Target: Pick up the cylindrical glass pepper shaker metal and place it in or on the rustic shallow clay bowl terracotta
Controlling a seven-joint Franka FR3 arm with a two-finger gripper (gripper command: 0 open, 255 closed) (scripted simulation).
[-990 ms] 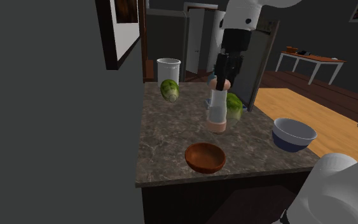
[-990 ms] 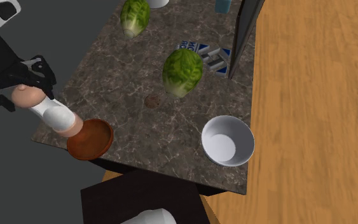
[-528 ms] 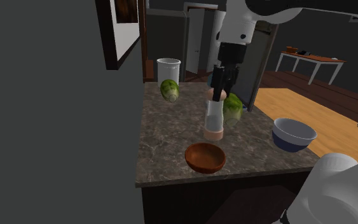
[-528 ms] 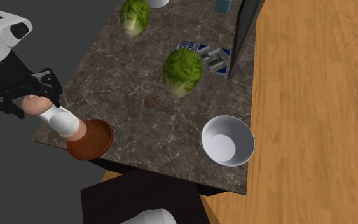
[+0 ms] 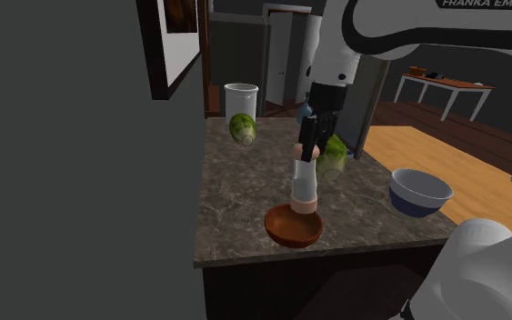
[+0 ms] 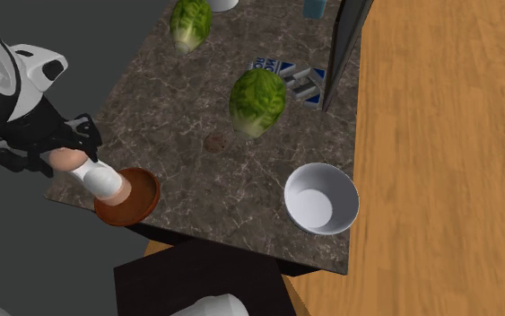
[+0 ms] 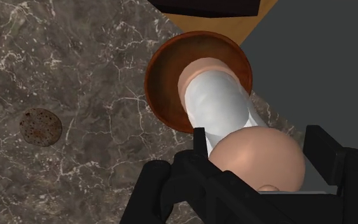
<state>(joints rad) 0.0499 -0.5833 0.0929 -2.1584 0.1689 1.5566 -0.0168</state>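
We find the gripper (image 7: 258, 145) clamped on the shaker (image 7: 214, 105) at its rounded pinkish cap, with both black fingers pressed against it. The shaker hangs tilted, pinkish base lowest. In the wrist view that base sits over the hollow of the brown bowl (image 7: 161, 70). Over the last second the arm has brought it down and toward the counter's near edge. A second ago the base hung above bare counter (image 5: 235, 195) beyond the bowl; now it overlaps the bowl in both exterior views. We cannot tell whether the base touches the bowl's floor. The lettuce (image 6: 257, 100) and the white bowl (image 6: 320, 199) stand as before, well apart. We judge the carry nearly done, with a short descent and release remaining. The tilt risks tipping the shaker onto the rim.
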